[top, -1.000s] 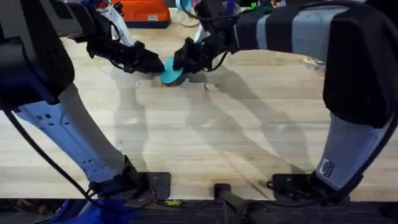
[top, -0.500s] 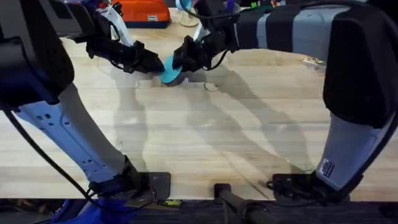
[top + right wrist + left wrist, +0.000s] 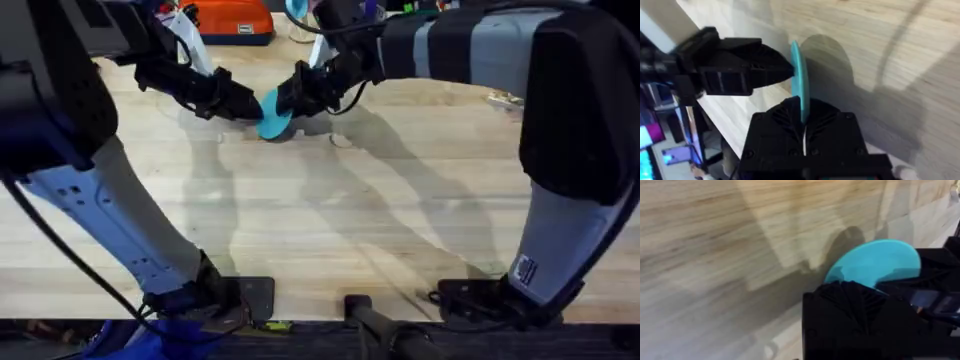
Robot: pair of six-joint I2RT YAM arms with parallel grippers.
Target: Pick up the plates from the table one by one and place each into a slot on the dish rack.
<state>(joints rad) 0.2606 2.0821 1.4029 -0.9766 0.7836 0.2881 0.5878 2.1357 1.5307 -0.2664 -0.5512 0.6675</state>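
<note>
Cyan plate (image 3: pixel 273 112) edge-up; right gripper (image 3: pixel 802 117) clamping rim

This looks like a robotics lab or workshop bench. Two robot arms are clamped by their bases to the near edge of a large pale plank table (image 3: pixel 330 230), with cables trailing from them. At the far edge sit an orange case (image 3: pixel 235 20) and a scatter of bright-coloured odds and ends.
</note>
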